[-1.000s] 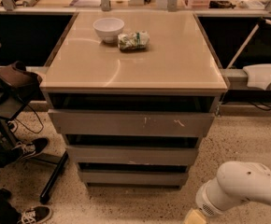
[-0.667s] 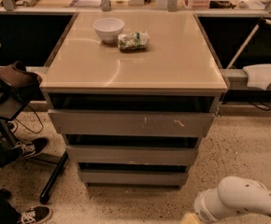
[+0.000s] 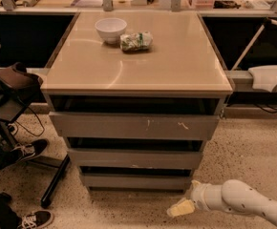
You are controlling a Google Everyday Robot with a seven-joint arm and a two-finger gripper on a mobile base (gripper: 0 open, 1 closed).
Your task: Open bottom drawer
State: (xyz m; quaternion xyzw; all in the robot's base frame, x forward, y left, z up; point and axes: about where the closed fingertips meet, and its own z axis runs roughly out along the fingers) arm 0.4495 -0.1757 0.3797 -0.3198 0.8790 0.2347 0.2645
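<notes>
The bottom drawer is the lowest and narrowest of three grey handleless fronts in the cabinet. Its plain front sits just above the floor, with a dark gap above it. The middle front and the wide scratched top front are above it. My gripper, with a pale yellowish tip on a white arm, hangs low over the floor. It is just below and to the right of the bottom drawer's lower right corner, pointing left, apart from the front.
A white bowl and a crumpled packet lie on the cabinet top. At the left are a black chair base, a dark bag and a person's sneakers. A white object lies at the right.
My arm has come further into view from the lower right. The gripper has moved left and down, closer to the bottom drawer's right corner. The drawers have not moved.
</notes>
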